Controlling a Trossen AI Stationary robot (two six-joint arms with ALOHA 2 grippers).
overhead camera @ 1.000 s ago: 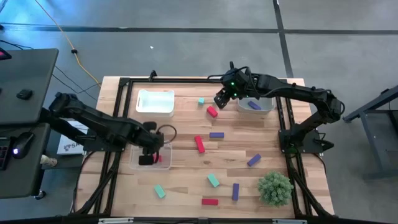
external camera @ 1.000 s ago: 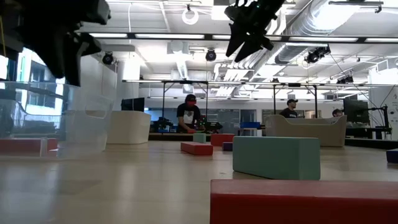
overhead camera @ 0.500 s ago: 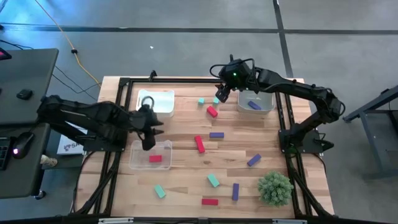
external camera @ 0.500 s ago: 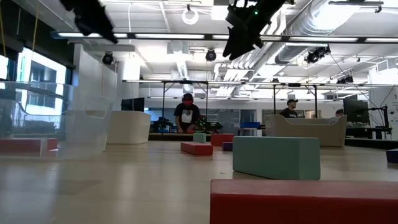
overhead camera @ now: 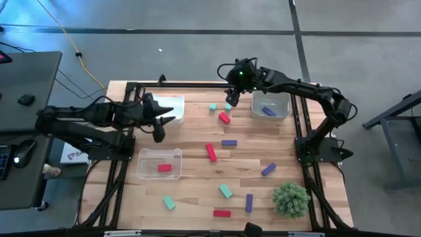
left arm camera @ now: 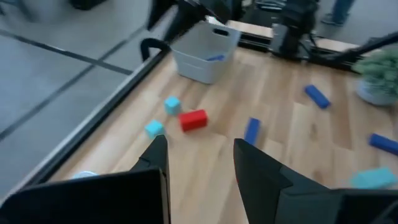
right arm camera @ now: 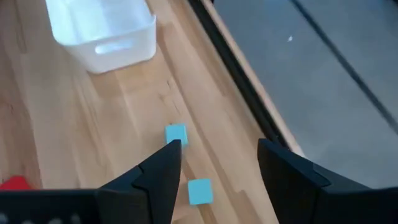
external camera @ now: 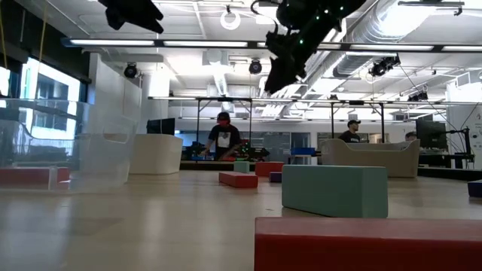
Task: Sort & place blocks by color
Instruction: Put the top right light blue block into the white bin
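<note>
The bench (overhead camera: 197, 141) is light wood with thin stripes. On it lie red blocks (overhead camera: 211, 153), teal blocks (overhead camera: 225, 191) and purple blocks (overhead camera: 229, 142). A clear tray (overhead camera: 158, 162) holds one red block (overhead camera: 164, 168). A white tray (overhead camera: 172, 106) sits at the upper left. The plant (overhead camera: 291, 199) is green. Both arms (overhead camera: 299, 92) are black.

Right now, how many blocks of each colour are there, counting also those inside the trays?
Red blocks: 4
Teal blocks: 4
Purple blocks: 4
Total: 12
</note>
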